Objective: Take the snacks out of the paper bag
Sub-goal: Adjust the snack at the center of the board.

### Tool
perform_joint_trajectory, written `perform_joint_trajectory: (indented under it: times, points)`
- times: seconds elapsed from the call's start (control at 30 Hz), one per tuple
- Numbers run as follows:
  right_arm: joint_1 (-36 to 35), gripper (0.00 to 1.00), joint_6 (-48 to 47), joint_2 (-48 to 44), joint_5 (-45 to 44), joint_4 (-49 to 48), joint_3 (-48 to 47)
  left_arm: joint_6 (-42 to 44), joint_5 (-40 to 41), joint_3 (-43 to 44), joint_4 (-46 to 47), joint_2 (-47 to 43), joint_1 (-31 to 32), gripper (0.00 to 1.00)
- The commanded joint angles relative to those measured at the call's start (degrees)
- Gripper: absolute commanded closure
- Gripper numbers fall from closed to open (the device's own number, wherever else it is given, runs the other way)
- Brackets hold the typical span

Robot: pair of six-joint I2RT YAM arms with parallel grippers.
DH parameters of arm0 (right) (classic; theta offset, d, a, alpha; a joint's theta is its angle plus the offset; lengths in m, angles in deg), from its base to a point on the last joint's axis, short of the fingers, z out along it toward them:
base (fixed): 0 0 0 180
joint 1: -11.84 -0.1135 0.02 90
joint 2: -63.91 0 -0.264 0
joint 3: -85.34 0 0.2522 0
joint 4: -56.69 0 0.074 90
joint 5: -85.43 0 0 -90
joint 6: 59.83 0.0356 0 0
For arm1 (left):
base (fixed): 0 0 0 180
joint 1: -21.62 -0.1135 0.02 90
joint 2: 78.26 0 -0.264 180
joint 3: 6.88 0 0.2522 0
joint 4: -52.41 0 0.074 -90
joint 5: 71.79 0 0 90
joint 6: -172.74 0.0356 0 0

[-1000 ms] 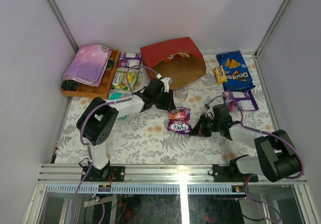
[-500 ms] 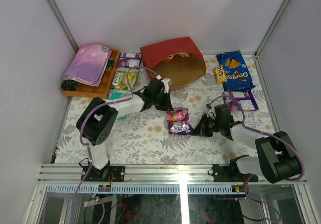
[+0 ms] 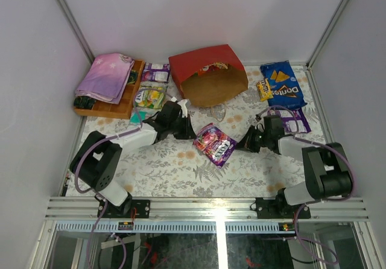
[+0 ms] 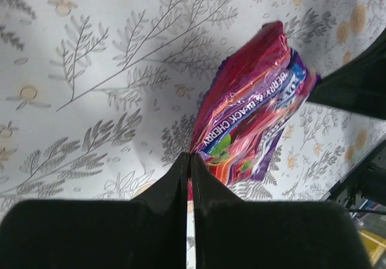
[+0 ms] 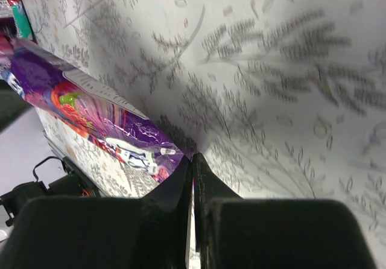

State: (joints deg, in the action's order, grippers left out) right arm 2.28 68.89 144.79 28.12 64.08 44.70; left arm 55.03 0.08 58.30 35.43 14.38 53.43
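At the centre of the tabletop [image 3: 163, 166], you see a purple-red candy packet [image 3: 214, 143] out of the bag and stretched between the two arms. The left tool [image 3: 188, 131] has its fingers pressed together on the packet's left end. The right tool [image 3: 242, 145] pinches the opposite corner, its fingers likewise squeezed tight.

By the far edge, the red paper bag [image 3: 208, 76] lies on its side with its brown mouth turned toward you. A little printed wrapper shows just inside the mouth.

Toward the far right corner lie a blue Doritos bag [image 3: 282, 85], a small yellow packet [image 3: 263, 90] touching its left side, and a purple-white pack [image 3: 297, 122].

Toward the far left corner, a wooden tray [image 3: 123, 107] carries a pink-purple cloth [image 3: 108, 76]. Beside the tray lie a second purple-white pack [image 3: 157, 73], a yellow-green bag [image 3: 151, 95] and a teal pouch [image 3: 137, 117].
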Motion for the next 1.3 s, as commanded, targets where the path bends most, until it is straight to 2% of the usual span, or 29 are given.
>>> perform_joint_trajectory:
  times: [0.0, 0.07, 0.17, 0.23, 0.3, 0.43, 0.73, 0.87, 0.93, 1.03, 1.27]
  points:
    - [1.21, 1.0, -5.76, 5.96, -3.24, 2.69, -7.33, -0.89, 4.48, -4.92, 2.56, -3.8, -1.9, 0.93]
    - [1.21, 1.0, -8.86, 8.21, -2.27, 4.84, -9.88, -1.11, 4.52, -7.24, 3.91, -5.27, -1.95, 0.73]
    - [1.21, 1.0, -12.44, 10.17, -1.76, 7.44, -12.45, -1.1, 3.77, -9.07, 5.68, -6.14, -2.03, 0.53]
    - [1.24, 1.0, -13.52, 10.51, -1.78, 8.29, -13.15, -1.92, 2.4, -9.75, 8.21, -5.44, -2.89, 0.31]
    - [1.15, 1.0, -13.71, 10.52, -1.56, 8.25, -13.2, -3.63, -1.09, -10.26, 11.89, -3.34, -4.33, 0.22]
    - [1.14, 1.0, -13.35, 10.52, 0.43, 7.2, -12.67, -5.74, -6.68, -8.08, 16.56, 2.07, -5.27, 0.14]
    - [1.2, 1.0, -13.8, 11.02, 2.69, 6.33, -11.1, -4.0, -6.66, -0.09, 17.48, 8.98, -5.29, 0.15]
    - [1.14, 1.0, -13.67, 11.27, 3.25, 6.05, -11.4, -4.3, -7.19, 3.86, 16.59, 13.58, -5.13, 0.26]
    - [1.13, 1.0, -13.67, 11.04, 3.19, 6.08, -11.41, -4.93, -5.96, 5.01, 15.55, 15.11, -5.04, 0.38]
    - [1.16, 1.0, -13.67, 10.96, 3.06, 6.02, -11.32, -6.08, -4.63, 5.72, 14.54, 17.27, -5.01, 0.46]
    - [1.13, 1.0, -13.48, 11.74, 3.85, 5.27, -11.38, -7.57, -3.44, 6.05, 14.38, 18.4, -3.57, 0.62]
